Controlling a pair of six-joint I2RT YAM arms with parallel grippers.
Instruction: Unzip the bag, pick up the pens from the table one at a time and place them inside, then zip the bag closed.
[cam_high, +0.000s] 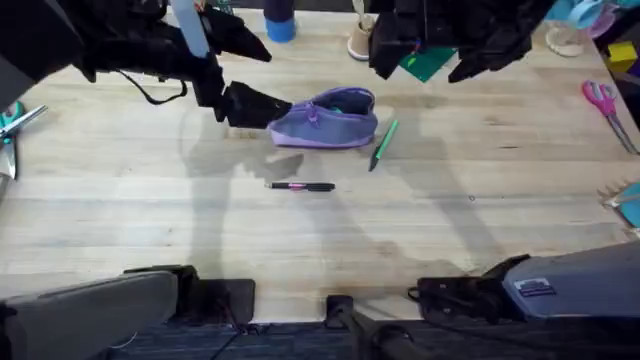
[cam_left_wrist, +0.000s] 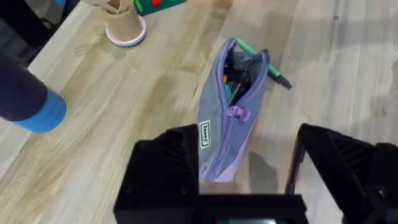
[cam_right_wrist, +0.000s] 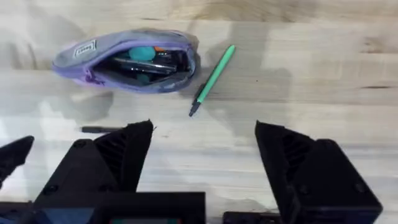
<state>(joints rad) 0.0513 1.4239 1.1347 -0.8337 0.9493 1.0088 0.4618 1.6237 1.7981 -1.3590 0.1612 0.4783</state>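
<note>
The lavender bag (cam_high: 325, 120) lies on the table (cam_high: 150, 220) with its zipper partly open; several items show inside it (cam_right_wrist: 140, 60). Its zipper pull (cam_left_wrist: 236, 113) sits about midway along. My left gripper (cam_high: 250, 105) is open, and the bag's closed end (cam_left_wrist: 217, 155) lies well below its fingers (cam_left_wrist: 165, 168). The light green pen (cam_high: 383, 143) lies just right of the bag. Closer to me, on bare wood, rests the black pen with a pink band (cam_high: 300, 186). My right gripper (cam_right_wrist: 205, 155) hangs open, high above the table behind the green pen (cam_right_wrist: 214, 78).
A blue cup (cam_high: 280, 25) and a tan paper cup (cam_high: 360, 40) stand behind the bag, with a green card (cam_high: 430, 62) beside them. Pink scissors (cam_high: 600, 100) lie at the far right, another pair (cam_high: 15, 125) at the left edge.
</note>
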